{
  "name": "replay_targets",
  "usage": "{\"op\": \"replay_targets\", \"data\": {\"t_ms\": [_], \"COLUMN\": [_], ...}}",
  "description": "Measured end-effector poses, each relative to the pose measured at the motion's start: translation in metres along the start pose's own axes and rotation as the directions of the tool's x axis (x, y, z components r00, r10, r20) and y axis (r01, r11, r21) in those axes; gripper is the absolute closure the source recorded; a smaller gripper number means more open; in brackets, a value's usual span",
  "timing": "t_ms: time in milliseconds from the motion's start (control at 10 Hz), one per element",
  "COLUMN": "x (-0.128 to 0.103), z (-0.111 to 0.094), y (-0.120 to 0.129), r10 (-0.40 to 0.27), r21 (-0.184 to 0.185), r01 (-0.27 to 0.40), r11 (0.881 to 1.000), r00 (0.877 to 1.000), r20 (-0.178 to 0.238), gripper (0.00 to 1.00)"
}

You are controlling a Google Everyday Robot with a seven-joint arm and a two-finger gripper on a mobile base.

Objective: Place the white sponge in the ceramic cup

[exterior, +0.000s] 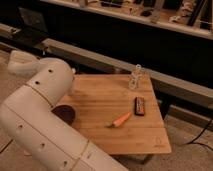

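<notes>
My white arm fills the left and bottom of the camera view and bends over the left edge of the wooden table. My gripper does not show; it is out of view or hidden behind the arm. No white sponge is visible. A dark brown round vessel, which may be the ceramic cup, sits at the table's left edge, partly covered by the arm.
An orange carrot lies near the table's middle front. A dark flat bar lies to its right. A clear glass bottle stands at the back right. A long ledge runs behind the table.
</notes>
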Motion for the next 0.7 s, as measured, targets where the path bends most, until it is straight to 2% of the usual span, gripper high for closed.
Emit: {"op": "replay_targets", "data": {"t_ms": [200, 700], "x": [0.0, 0.0], "z": [-0.0001, 0.0], "y": [0.0, 0.0], "r10": [0.0, 0.0], "r21": [0.0, 0.0], "r01": [0.0, 0.0], "r11": [1.0, 1.0], "r00": [1.0, 1.0], "r20": [0.0, 0.0], "gripper": [0.2, 0.2]}}
